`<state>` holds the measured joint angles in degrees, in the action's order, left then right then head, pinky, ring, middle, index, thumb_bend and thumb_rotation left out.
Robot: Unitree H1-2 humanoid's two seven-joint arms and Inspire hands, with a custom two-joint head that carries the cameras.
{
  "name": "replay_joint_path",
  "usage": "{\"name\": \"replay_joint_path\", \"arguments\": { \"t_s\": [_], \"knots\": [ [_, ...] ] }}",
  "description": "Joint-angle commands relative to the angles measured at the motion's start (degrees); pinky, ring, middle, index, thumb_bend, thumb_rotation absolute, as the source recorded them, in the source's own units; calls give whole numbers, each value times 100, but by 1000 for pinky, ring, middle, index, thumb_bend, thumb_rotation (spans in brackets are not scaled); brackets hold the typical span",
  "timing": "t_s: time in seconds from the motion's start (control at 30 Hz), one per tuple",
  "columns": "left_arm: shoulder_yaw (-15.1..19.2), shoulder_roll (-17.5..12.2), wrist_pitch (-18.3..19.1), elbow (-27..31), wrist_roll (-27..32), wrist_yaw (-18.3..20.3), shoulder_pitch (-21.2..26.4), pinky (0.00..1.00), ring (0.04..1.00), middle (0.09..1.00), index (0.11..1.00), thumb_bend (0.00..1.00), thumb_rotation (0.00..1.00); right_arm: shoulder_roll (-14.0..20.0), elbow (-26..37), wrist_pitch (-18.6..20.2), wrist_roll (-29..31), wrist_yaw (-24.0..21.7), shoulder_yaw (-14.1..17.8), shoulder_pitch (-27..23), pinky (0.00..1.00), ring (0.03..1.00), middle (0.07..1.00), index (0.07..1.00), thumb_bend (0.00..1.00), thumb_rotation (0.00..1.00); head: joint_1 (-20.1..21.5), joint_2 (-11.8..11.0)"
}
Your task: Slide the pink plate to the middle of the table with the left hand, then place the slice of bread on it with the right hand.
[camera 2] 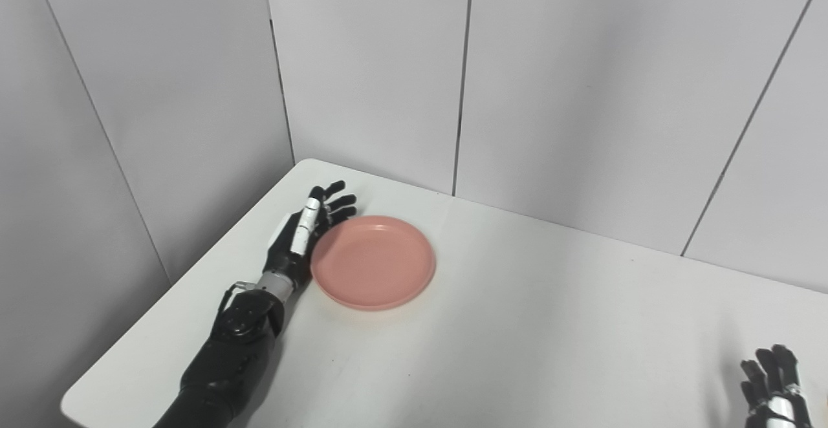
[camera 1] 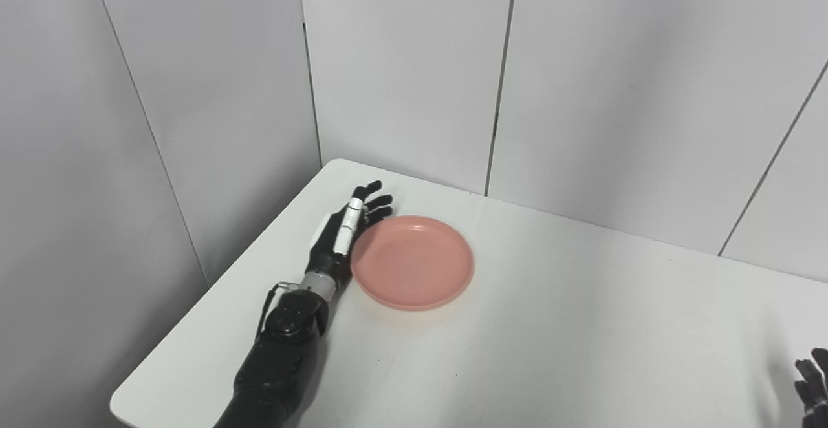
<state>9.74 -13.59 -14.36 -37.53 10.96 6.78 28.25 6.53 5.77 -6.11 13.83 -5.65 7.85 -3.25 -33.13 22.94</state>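
One round, shallow pink plastic plate (camera 1: 412, 262) lies on the white counter (camera 1: 550, 324), its rim touching the left hand (camera 1: 343, 234), whose fingers (camera 1: 374, 200) spread wide, holding nothing, placed to push sideways. Right hand (camera 2: 773, 383) waits, fingers apart, empty. No bread shows.

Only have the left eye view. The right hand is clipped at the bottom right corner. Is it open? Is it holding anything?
Observer: The right eye view shows more of the right hand. Its fingers are apart and pointing up, with nothing in them. The wrist is cut off by the bottom edge.
Operator: Any bread near it?
Observer: No bread shows in the right eye view either. The stretch of table to the left of that hand is plain white.
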Motion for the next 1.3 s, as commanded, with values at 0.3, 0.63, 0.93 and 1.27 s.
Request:
{"name": "replay_joint_path", "arguments": {
  "t_s": [0.3,0.63,0.93,1.27],
  "knots": [
    [-208,290,60,212,-147,-4,-140,927,859,862,888,754,1000,28,126,-222,60,-40,37,-189,999,952,961,970,612,873,76,23],
    [-346,503,304,525,-187,11,-327,953,885,883,903,724,1000,9,222,-162,92,-16,37,-160,1000,952,961,966,612,862,235,112],
    [-486,681,654,1008,-321,-57,-412,951,890,885,904,747,1000,-33,235,-160,28,37,16,-172,1000,957,962,963,598,869,372,163],
    [-674,859,1099,1502,-525,-262,-548,957,886,888,905,750,1000,-101,343,-87,-98,128,-26,-160,1000,962,966,970,582,883,630,244]
  ]
}}
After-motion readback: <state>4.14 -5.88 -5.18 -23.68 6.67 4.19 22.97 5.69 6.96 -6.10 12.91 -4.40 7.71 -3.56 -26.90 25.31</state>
